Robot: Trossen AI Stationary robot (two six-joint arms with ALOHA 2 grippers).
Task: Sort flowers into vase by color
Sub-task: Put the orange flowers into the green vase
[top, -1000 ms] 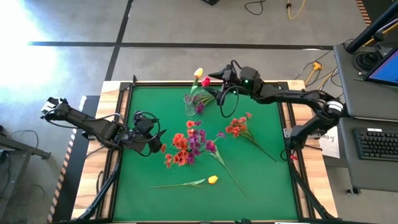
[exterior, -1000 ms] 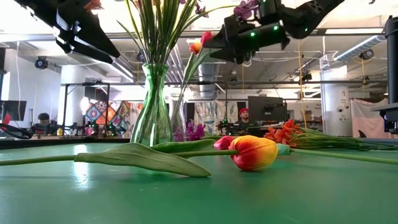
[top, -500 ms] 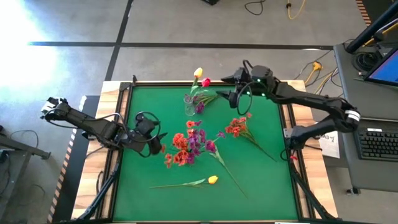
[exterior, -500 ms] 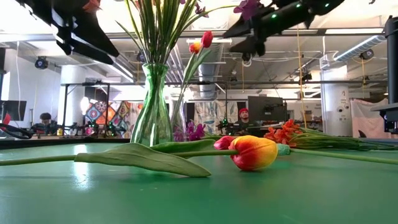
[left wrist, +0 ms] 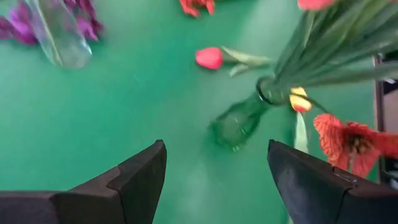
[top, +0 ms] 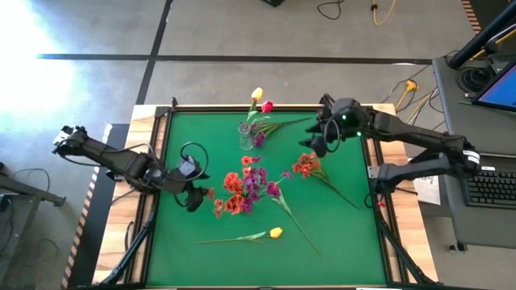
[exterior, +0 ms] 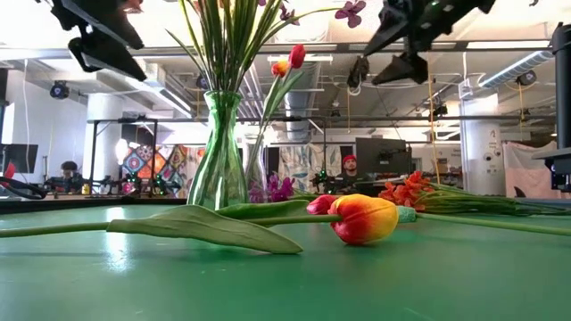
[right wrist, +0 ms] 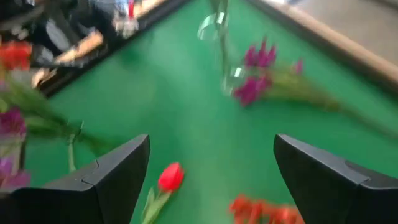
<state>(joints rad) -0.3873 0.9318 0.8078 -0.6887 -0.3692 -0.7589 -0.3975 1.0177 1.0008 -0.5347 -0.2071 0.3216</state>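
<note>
The clear vase [top: 245,137] stands near the table's far edge and holds a yellow tulip [top: 257,94] and a pink-red tulip [top: 267,106]; a purple spray [top: 259,139] lies at its foot. A green glass vase [exterior: 219,160] at mid-table holds orange-red and purple sprays [top: 244,187]. A pink tulip [top: 274,190], an orange-red spray [top: 306,165] and a yellow tulip [top: 276,233] lie flat on the mat. My right gripper [top: 313,138] hovers open, to the right of the clear vase. My left gripper [top: 197,192] hovers open, to the left of the green vase [left wrist: 239,121].
The green mat [top: 185,250] has free room along its near edge and in its near-left corner. A raised black frame [top: 375,169] borders the mat. Cables and a desk with a keyboard [top: 488,184] lie to the right. People sit in the room beyond [exterior: 348,165].
My right gripper has drawn back from the tulip heads above the clear vase, moving toward the table's right edge and a little nearer. The pink-red tulip stays upright in the clear vase. My left gripper has shifted slightly toward the near edge.
</note>
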